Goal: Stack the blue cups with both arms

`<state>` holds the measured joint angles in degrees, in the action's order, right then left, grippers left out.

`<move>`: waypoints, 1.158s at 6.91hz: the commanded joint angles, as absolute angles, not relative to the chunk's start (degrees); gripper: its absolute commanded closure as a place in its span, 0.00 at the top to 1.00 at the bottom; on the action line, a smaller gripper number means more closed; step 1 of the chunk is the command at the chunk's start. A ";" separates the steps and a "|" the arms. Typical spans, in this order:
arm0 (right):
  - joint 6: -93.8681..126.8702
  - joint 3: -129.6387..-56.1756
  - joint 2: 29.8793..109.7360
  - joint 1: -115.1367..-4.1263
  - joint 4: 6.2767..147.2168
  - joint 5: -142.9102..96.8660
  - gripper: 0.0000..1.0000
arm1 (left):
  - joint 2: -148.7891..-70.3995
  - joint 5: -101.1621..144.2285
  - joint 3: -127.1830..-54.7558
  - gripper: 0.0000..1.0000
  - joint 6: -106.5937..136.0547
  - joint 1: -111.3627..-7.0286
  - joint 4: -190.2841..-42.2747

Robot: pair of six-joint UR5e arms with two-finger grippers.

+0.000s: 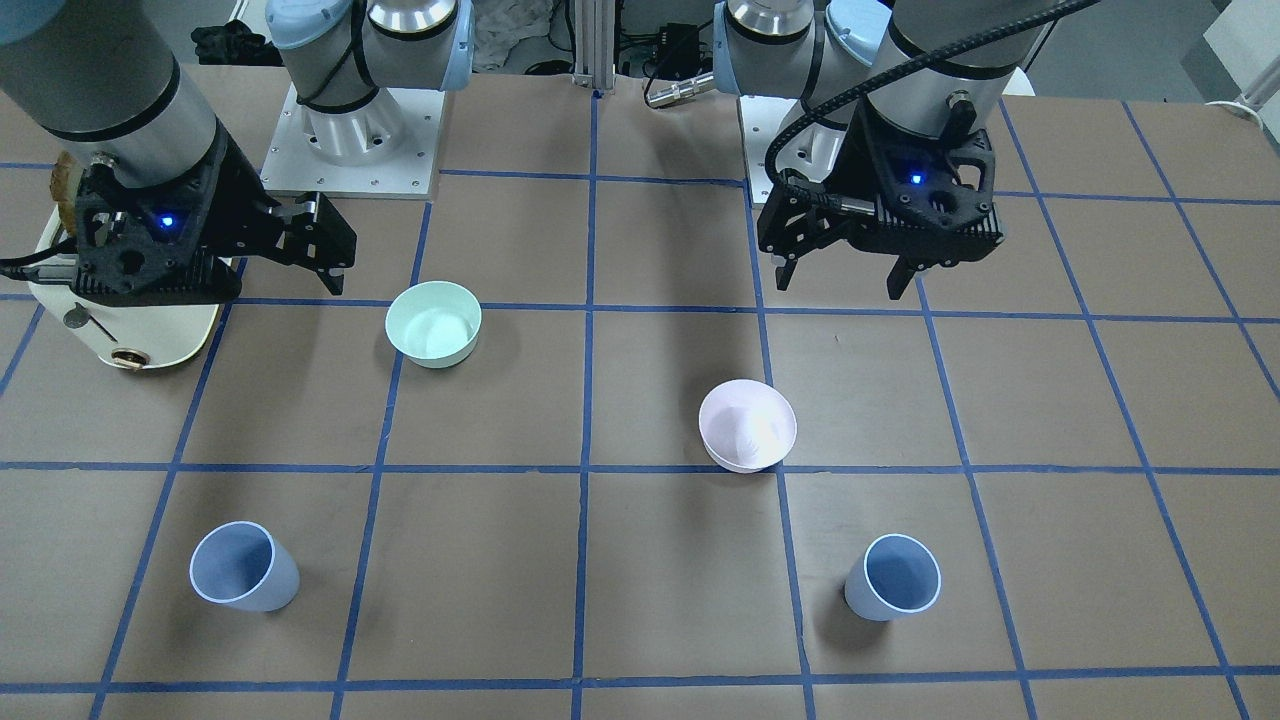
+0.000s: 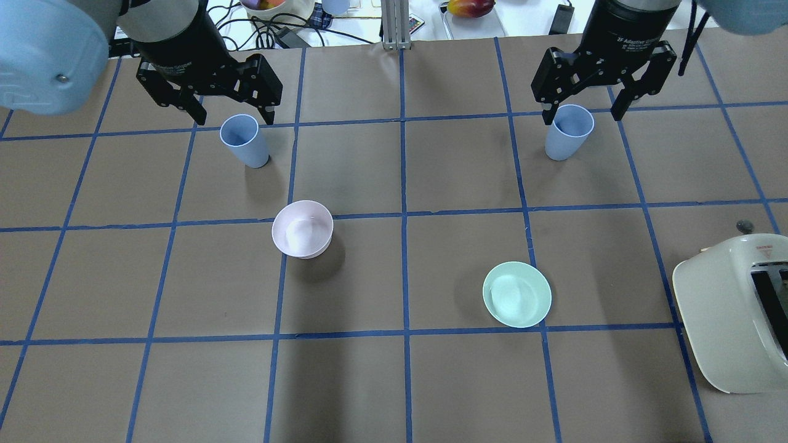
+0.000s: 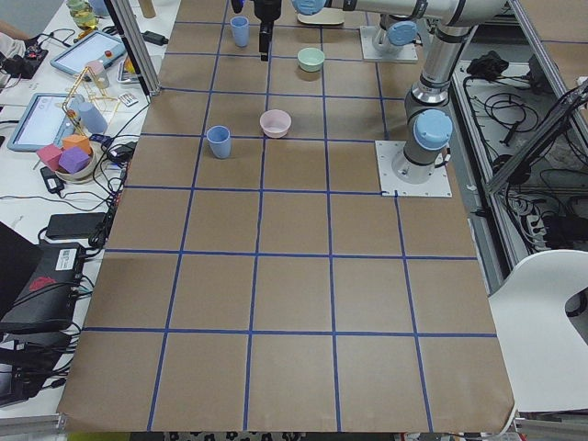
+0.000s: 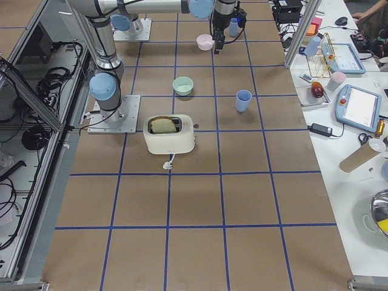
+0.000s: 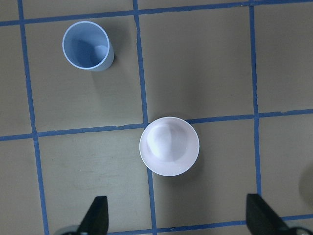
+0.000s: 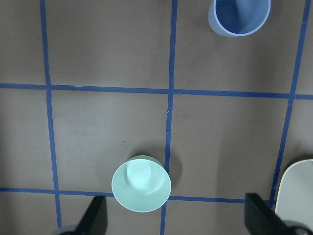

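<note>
Overhead exterior: left end effector point(image 2: 234, 117), right end effector point(image 2: 582, 115) agape; blue cups point(image 2: 246, 144) point(image 2: 563, 138) apart

worktop point(image 2: 400, 381): brown, gridded with blue tape | pink bowl point(image 2: 302, 228): upright, sitting on a tape line | mint-green bowl point(image 2: 516, 294): upright, well apart from the pink bowl, just beside a tape crossing | toaster point(image 4: 169, 134): cream, on the robot's right side, with what looks like a bread slice point(image 4: 161, 125) in one slot
</note>
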<state>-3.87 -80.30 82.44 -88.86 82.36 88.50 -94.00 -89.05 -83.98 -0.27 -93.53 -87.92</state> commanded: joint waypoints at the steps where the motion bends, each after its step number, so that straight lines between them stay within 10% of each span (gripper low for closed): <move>1: -3.78 -80.51 82.44 -88.86 82.35 88.51 1.00 | -95.44 -88.59 -83.85 1.00 -0.26 -93.34 -88.59; 8: -6.50 -79.72 72.55 -80.44 100.34 91.67 1.00 | -123.30 -92.71 -79.46 1.00 -0.44 -86.40 -65.57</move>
<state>-5.50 -80.26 76.79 -82.73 95.28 91.59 -120.78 -91.15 -80.34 -0.81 -86.77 -66.29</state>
